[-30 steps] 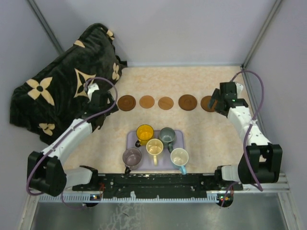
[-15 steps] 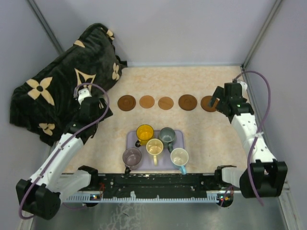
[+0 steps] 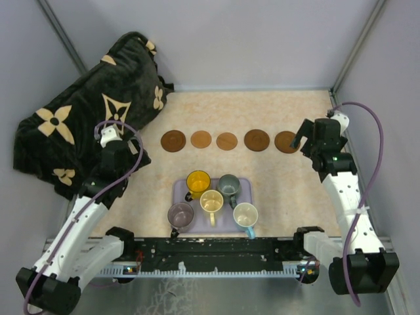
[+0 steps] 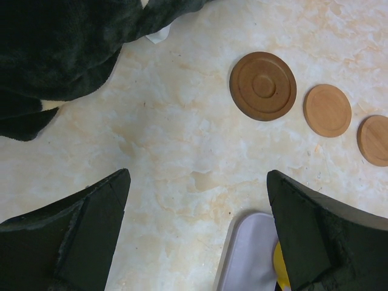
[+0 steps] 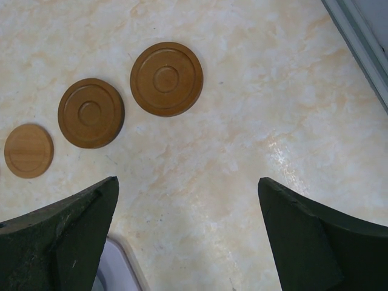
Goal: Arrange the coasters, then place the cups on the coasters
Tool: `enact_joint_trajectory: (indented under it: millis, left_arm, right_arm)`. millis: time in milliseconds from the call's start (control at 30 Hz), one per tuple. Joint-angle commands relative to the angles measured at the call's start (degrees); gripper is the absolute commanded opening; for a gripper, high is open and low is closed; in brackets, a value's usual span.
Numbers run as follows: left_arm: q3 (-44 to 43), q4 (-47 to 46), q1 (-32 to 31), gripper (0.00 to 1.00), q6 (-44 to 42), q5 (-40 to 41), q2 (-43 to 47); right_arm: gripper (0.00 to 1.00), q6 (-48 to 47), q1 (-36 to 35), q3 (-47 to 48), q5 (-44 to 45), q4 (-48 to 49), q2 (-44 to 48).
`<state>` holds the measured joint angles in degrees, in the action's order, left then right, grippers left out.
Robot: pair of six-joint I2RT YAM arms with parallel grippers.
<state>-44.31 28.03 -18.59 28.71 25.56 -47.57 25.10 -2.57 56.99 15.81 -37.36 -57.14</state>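
Several round brown coasters lie in a row across the table, from the leftmost (image 3: 173,140) to the rightmost (image 3: 287,142). Several cups stand on the lavender tray (image 3: 243,191): yellow (image 3: 197,181), dark grey-green (image 3: 229,186), cream (image 3: 211,201), mauve-grey (image 3: 180,214), and white with a blue handle (image 3: 245,214). My left gripper (image 3: 133,156) (image 4: 197,176) hangs open left of the row, holding nothing. My right gripper (image 3: 307,146) (image 5: 187,179) is open just right of the last coaster (image 5: 166,79), over bare table.
A black blanket with tan flowers (image 3: 85,118) (image 4: 60,48) is heaped at the back left, close to my left arm. Grey walls close in the table on three sides. The tray's corner (image 4: 248,254) (image 5: 115,270) shows low in both wrist views.
Both arms have drawn back from the coaster row. The left gripper moved left and nearer, the right moved right, so more of the rightmost coaster now shows.
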Motion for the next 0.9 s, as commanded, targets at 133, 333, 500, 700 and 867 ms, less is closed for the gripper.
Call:
enact_joint_trajectory:
  millis: [133, 333, 500, 700, 867]
  left_arm:
    - [0.50, 3.52, 0.34, 1.00, -0.48, 0.42, 5.17]
    - [1.01, 5.05, 0.31, 1.00, 0.26, 0.39, 7.90]
    - [2.41, 5.00, 0.31, 1.00, 0.71, -2.04, 9.12]
    - [4.58, 3.97, 0.33, 1.00, 2.67, -8.76, 9.34]
    - [5.29, 3.51, 0.22, 1.00, 2.97, -11.55, 9.84]
  right_arm:
    - [0.99, 1.11, 0.02, 1.51, 2.44, -0.96, 1.76]
    - [0.99, 1.51, 0.02, 0.89, 2.17, -2.07, 3.79]
    - [0.99, 0.47, -0.44, -2.89, -8.02, -0.57, 7.09]
    - [0.99, 0.86, -6.99, -4.69, -6.99, -5.96, 13.68]
    - [0.99, 1.10, -10.05, -3.31, -9.21, -14.22, 19.61]
